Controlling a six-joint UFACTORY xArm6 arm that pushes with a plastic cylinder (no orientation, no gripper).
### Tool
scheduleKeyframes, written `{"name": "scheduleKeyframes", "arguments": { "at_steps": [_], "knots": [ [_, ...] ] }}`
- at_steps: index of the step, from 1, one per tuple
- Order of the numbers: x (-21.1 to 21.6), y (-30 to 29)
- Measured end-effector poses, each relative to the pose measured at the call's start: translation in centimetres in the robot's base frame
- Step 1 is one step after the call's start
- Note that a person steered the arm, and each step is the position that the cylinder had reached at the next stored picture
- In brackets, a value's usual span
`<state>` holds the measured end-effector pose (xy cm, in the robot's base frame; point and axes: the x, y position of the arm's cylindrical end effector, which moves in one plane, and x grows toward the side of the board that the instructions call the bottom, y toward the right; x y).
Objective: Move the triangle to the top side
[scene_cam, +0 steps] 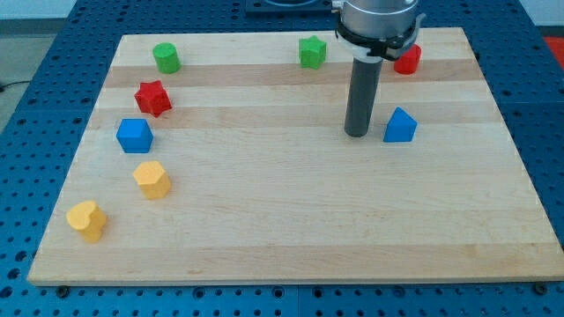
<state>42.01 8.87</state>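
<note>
Board: the wooden board point(291, 220) lay on a blue perforated table point(53, 53) and filled most of the view, its far edge toward the view's top.
Arm: the grey arm housing point(379, 22) came in at the far right and ended in a straight dark rod point(361, 92) standing upright.
My tip: my tip point(357, 134) rested on the board just left of the blue triangle, with a narrow gap between them; the rod carried no jaws, so it gripped nothing.
Blue triangle: the blue triangle point(400, 126) sat in the right half of the board, in the farther part but clearly short of the far edge.
Blue cube: the blue cube point(135, 136) stood at the left side, just nearer than the red star.
Red star: the red star point(152, 98) lay far left, nearer than the green cylinder.
Yellow blocks: one yellow block point(152, 180) of hexagonal outline lay nearer than the cube; a yellow heart-like block point(86, 220) lay at the near left corner.
Green cylinder: the green cylinder point(166, 58) stood at the far left.
Green star: the green star point(312, 52) lay at the far edge, left of the rod.
Red block: a red block point(408, 59) sat at the far edge, partly hidden behind the arm, shape unclear.
</note>
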Motion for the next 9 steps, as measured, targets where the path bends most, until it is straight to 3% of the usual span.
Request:
{"name": "scheduleKeyframes", "arguments": {
  "at_steps": [3, 6, 9],
  "knots": [
    [0.0, 0.6],
    [5.4, -8.8],
    [5.2, -10.6]
  ]
}}
